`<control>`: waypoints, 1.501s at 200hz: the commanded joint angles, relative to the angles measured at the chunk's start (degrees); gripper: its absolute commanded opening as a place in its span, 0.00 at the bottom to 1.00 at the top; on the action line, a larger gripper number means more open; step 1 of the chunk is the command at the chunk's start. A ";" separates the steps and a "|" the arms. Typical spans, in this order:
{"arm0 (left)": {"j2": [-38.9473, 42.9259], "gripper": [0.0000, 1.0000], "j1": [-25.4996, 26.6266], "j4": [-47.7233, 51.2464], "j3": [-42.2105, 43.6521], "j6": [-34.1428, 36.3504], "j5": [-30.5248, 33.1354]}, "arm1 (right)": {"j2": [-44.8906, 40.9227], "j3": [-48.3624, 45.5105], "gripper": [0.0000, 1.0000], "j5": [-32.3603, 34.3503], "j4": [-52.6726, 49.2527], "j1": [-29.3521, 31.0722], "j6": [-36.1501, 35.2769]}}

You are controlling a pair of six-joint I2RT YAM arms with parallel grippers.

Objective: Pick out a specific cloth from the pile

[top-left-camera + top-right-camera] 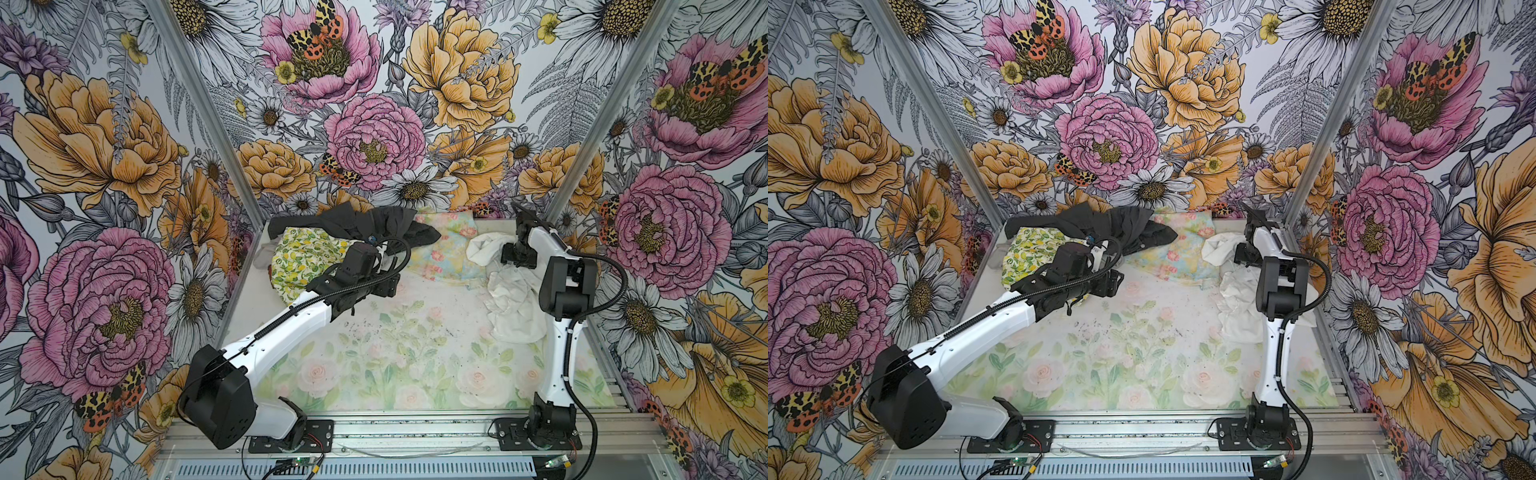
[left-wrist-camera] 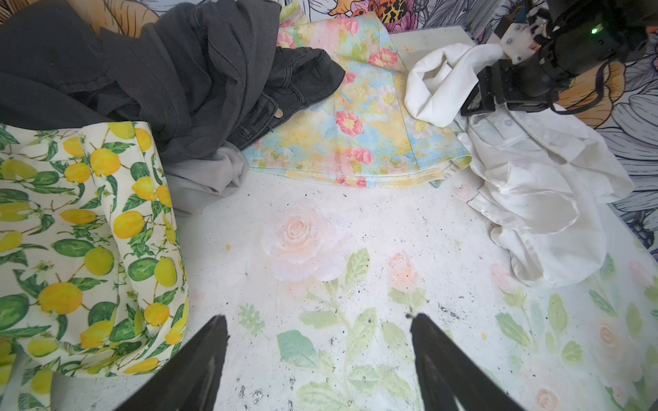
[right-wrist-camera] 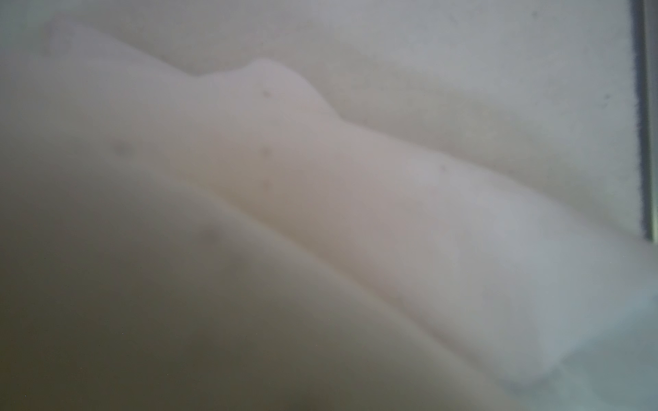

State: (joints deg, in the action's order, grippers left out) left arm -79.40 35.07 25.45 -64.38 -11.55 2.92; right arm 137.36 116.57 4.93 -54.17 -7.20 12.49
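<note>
Jaws on the left gripper (image 2: pixel 318 320) are seen spread wide over the bare table (image 2: pixel 356 220), and nothing is held between them. Jaws on the right gripper (image 1: pixel 513 254) are hidden by white cloth, so it cannot be told if they are shut or apart. The right wrist view is filled with blurry white folds.

The white shirt (image 1: pixel 515 301) is found bunched up on the right side of the table. One sleeve (image 2: pixel 445 78) is raised up to the right gripper, and a buttoned cuff (image 2: pixel 505 122) is seen too. Its edge is just beside the flower cloth (image 1: pixel 444 245), maybe touching. The dark grey garment (image 1: pixel 365 224) and the lemon cloth (image 1: pixel 305 257) are heaped well apart from it, at the back left.

The shirt is judged to be mostly out of the pile (image 1: pixel 332 237); a clean lift away from the flower cloth is left to be done. No box or basket is seen, and all the clothes are laid right on the table
</note>
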 commanded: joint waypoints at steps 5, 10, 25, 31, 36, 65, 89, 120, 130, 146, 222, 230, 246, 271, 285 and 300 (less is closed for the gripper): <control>1.08 0.82 -0.18 -0.64 -0.33 0.30 -0.68 | 2.65 0.94 0.52 0.38 -5.71 1.31 -3.36; 1.13 0.82 -0.17 -0.60 -0.33 0.37 -0.66 | 2.65 0.84 0.48 0.28 -5.89 1.31 -3.74; 1.26 0.82 -0.18 -0.61 -0.30 0.38 -0.48 | 2.23 0.30 0.31 -0.65 -5.95 1.23 -4.13; 1.26 0.82 -0.18 -0.60 -0.28 0.31 -0.33 | 2.08 0.09 0.23 -1.16 -5.94 1.17 -4.01; 1.26 0.82 -0.18 -0.66 -0.30 0.35 -0.32 | 1.96 0.05 0.17 -1.70 -5.87 1.06 -3.96; 1.17 0.82 -0.16 -0.64 -0.22 0.37 0.05 | 0.34 -0.10 0.00 -3.52 -5.60 1.05 -2.56; 1.17 0.82 -0.07 -0.64 -0.22 0.50 0.29 | -4.70 -2.58 0.00 -2.05 -3.02 1.06 -0.73; 1.34 0.82 0.04 -0.65 -0.21 0.48 0.33 | -17.68 -11.88 0.00 0.80 4.11 1.20 2.43; 1.51 0.82 0.08 -0.67 -0.20 0.48 0.38 | -22.68 -16.58 0.00 2.24 6.82 1.45 3.68; 1.77 0.82 0.17 -0.60 -0.20 0.53 0.44 | -30.27 -24.28 0.00 3.72 10.95 2.27 5.35; 2.22 0.82 1.36 -0.65 -0.10 0.63 1.30 | -65.05 -54.22 0.00 12.59 20.17 11.12 13.24; 2.31 0.82 1.33 -0.65 -0.07 0.63 1.33 | -69.15 -57.53 0.00 13.44 21.67 13.31 14.46; 2.49 0.82 1.40 -0.63 0.03 0.65 1.65 | -76.49 -63.74 0.00 18.56 23.97 18.63 18.30; 2.41 0.82 1.48 -0.59 -0.03 0.53 2.08 | -84.98 -72.54 0.00 25.15 27.65 25.84 24.23; 2.40 0.82 1.44 -0.67 0.04 0.39 2.27 | -88.56 -77.54 0.00 29.81 31.03 29.61 25.08; 2.25 0.82 1.56 -0.75 0.13 0.39 2.67 | -91.62 -82.22 0.00 33.13 34.63 32.32 24.77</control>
State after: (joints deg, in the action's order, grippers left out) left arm -78.48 36.16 25.43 -64.38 -11.55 3.66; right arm 49.39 39.99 27.94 -27.79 21.74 33.69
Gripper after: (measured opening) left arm 0.820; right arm 0.101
